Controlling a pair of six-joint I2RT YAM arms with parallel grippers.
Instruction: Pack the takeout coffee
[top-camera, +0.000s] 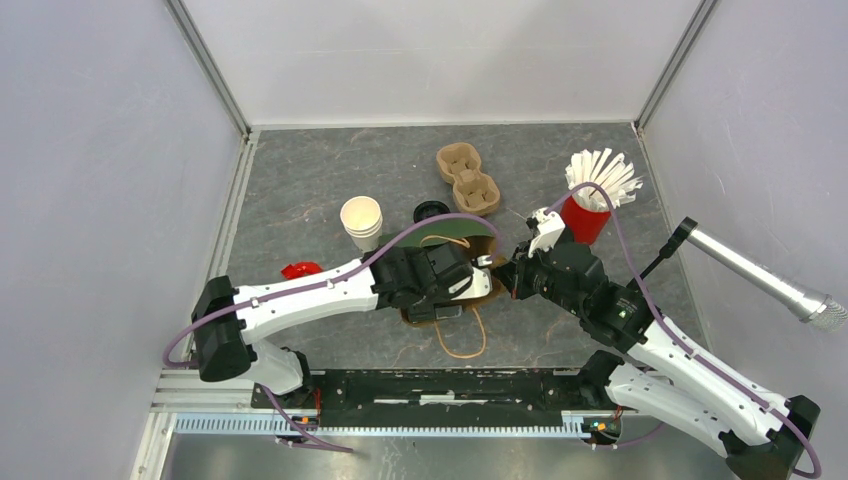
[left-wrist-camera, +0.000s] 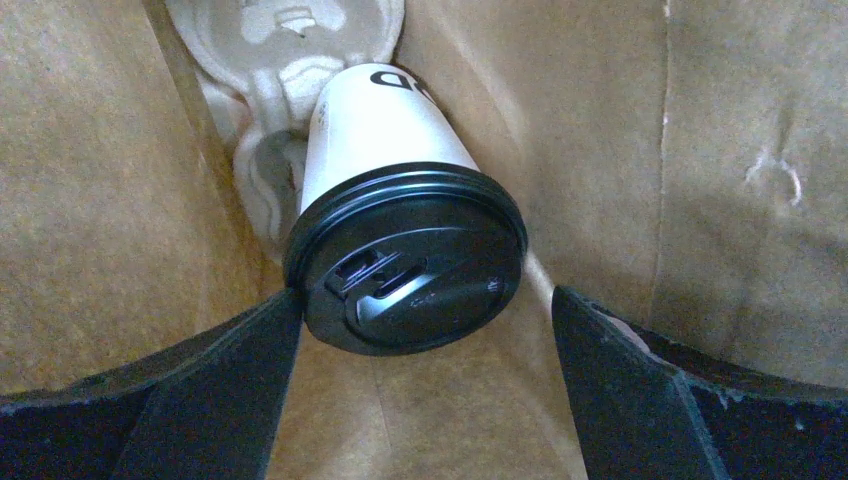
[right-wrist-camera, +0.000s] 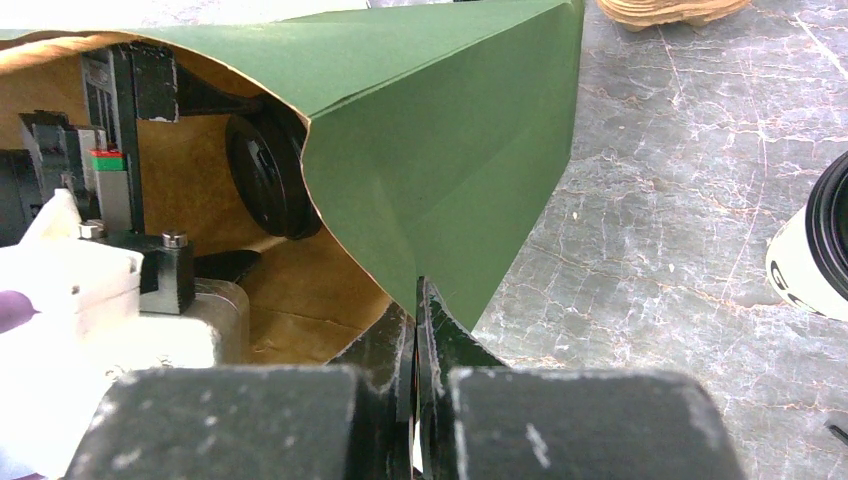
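You are looking at a task that appears mostly done. The takeout coffee (left-wrist-camera: 400, 250) is sitting inside the green paper bag (right-wrist-camera: 450, 130), which is standing upright at the centre of the top view. In the left wrist view the cup is filling the middle of the frame. Its base is resting against a moulded pulp carrier (left-wrist-camera: 270, 150) at the upper left, and its black lid is facing the camera.

What seems to be remaining is closing your left gripper on the tipped cup and setting it right. A second lidded cup (right-wrist-camera: 810, 250) is standing outside the bag at the right edge of the right wrist view. Whether it is also meant to go in, the pictures are not showing.

The left gripper (left-wrist-camera: 422, 298) is standing wide open around the lid and gripping nothing. One of its fingers (left-wrist-camera: 230, 370) is ending just beside the lid rim, and you cannot tell whether it is touching.

The right gripper (right-wrist-camera: 415, 300) is pinching the bag's green edge at the mouth, its fingers pressed together on the paper.
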